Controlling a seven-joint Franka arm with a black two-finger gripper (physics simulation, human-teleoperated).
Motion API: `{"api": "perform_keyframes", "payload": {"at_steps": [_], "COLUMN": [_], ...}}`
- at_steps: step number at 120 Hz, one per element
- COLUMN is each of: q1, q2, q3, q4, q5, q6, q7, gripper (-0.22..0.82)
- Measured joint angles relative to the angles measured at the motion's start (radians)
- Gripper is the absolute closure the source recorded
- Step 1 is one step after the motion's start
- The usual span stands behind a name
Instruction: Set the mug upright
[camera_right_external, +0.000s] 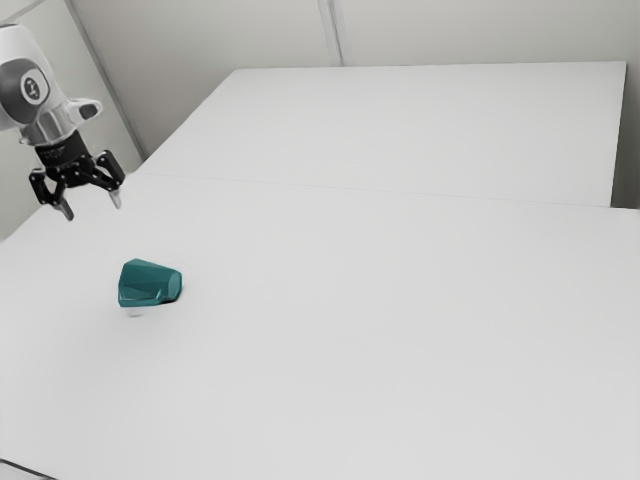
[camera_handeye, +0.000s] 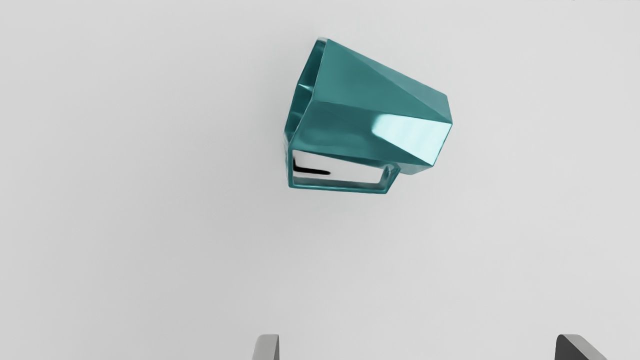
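"Where does the gripper (camera_right_external: 92, 207) stand?"

"Above the table (camera_right_external: 360, 340), near the mug (camera_right_external: 150, 284) but well apart from it; its fingers (camera_handeye: 267, 348) are spread wide, with nothing between them."

"And the mug itself?"

"On its side on the table; its mouth (camera_handeye: 303, 100) faces the exterior view's left, its narrower base the exterior view's right, and the handle (camera_handeye: 340, 189) juts from one flank; so it isn't upright, and I'd call the step in hand the reach for a grasp."

"What does the next move want, then?"

"Line up over the body, come down with the fingers astride it, and close; after that, lift and turn it until the base faces down, then lower it gently; those slanted facets could slip, and the handle could foul a finger."

"Anything in the way?"

"Nothing I can see between gripper and mug; the dark line (camera_right_external: 28, 469) at the table's near corner is perhaps a cable, though it's well away from the work; a pale wall (camera_right_external: 450, 30) stands behind."
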Motion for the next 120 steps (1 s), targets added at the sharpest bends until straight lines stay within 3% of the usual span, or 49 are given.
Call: {"api": "perform_keyframes", "payload": {"at_steps": [47, 120], "q1": [0.085, 0.126], "q2": [0.250, 0.393], "q3": [0.017, 0.027], "q4": [0.074, 0.074], "q5": [-0.196, -0.443], "q6": [0.085, 0.164], "q7": [0.180, 0.484], "gripper": [0.00, 0.00]}}
